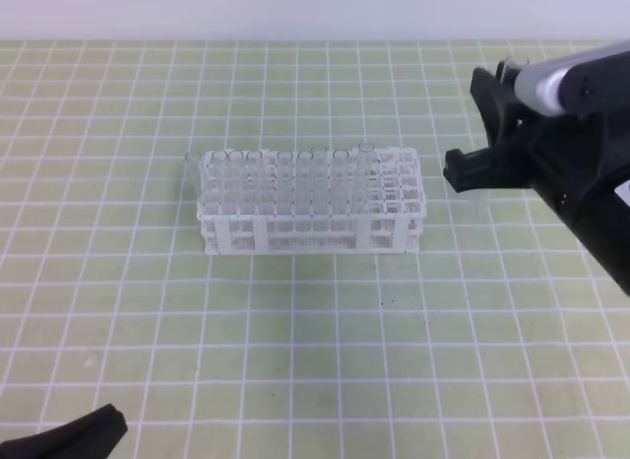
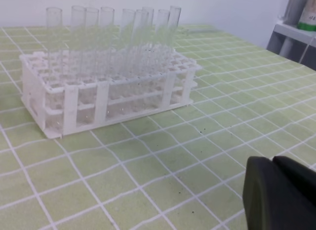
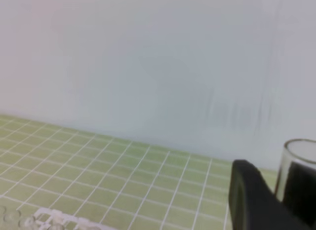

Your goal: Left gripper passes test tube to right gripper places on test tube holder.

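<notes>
The black wedge-fingered right gripper (image 1: 472,173) grasps the slim clear glass test tube (image 3: 296,171) at three o'clock of the white lattice test tube holder (image 1: 310,208); a tilted descent could strike the upright tubes (image 2: 113,32) already racked. The dark left gripper (image 2: 281,195), at seven o'clock, is clenched empty.

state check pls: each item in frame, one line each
White plastic lattice rack: upright on the green grid mat, tubes standing along the front row.
Clear glass tubes in the rack: upright, open rims up.
Clear glass test tube: held upright in the right hand, rim up, to the right of the rack.
Right hand: shut on the test tube, raised beside the rack.
Left hand: shut, empty, low near the mat's front edge.
</notes>
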### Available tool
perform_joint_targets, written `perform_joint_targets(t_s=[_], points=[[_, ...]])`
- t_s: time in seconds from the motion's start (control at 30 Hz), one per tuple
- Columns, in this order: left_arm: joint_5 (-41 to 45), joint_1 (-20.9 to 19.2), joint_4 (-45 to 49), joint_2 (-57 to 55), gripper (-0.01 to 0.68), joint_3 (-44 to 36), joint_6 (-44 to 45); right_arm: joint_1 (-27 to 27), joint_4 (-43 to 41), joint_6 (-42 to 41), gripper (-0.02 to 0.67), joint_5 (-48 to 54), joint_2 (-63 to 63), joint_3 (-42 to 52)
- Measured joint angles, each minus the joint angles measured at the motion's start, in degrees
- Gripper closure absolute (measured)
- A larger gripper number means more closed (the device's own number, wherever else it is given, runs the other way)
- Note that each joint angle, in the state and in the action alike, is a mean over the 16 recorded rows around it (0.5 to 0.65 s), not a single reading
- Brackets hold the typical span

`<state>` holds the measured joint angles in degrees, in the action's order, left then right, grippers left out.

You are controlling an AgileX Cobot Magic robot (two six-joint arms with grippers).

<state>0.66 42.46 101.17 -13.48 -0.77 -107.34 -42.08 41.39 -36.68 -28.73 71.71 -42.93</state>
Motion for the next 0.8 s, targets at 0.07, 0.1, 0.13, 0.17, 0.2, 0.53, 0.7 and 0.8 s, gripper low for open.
perform_joint_targets(t_s=[0.07,0.1,0.13,0.17,0.2,0.53,0.7,0.8], points=[[0.09,-0.01,0.11,-0.02,0.675,-0.07,0.01,0.6,-0.51,0.23,0.559,-1.34,0.52,0.0],[0.1,-0.01,0.11,-0.02,0.675,-0.07,0.01,0.8,-0.82,0.35,0.559,-2.04,0.84,0.0],[0.18,-0.01,0.23,-0.05,0.675,-0.14,0.03,0.93,-1.14,0.47,0.559,-2.71,1.17,0.0],[0.26,-0.01,0.34,-0.05,0.675,-0.21,0.04,1.01,-1.46,0.58,0.559,-3.32,1.51,0.0],[0.26,-0.01,0.34,-0.05,0.675,-0.21,0.04,1.06,-1.78,0.7,0.559,-3.86,1.86,0.0],[0.51,-0.01,0.46,-0.05,0.675,-0.27,0.08,1.07,-3.56,1.48,0.56,-5.75,4.62,0.0],[0.4,-0.01,0.34,-0.02,0.675,-0.21,0.06,1.07,-3.78,1.46,0.56,-4.62,4.81,0.0],[0.4,-0.01,0.34,-0.02,0.675,-0.21,0.06,1.07,-3.91,1.44,0.56,-3.9,4.81,0.03]])
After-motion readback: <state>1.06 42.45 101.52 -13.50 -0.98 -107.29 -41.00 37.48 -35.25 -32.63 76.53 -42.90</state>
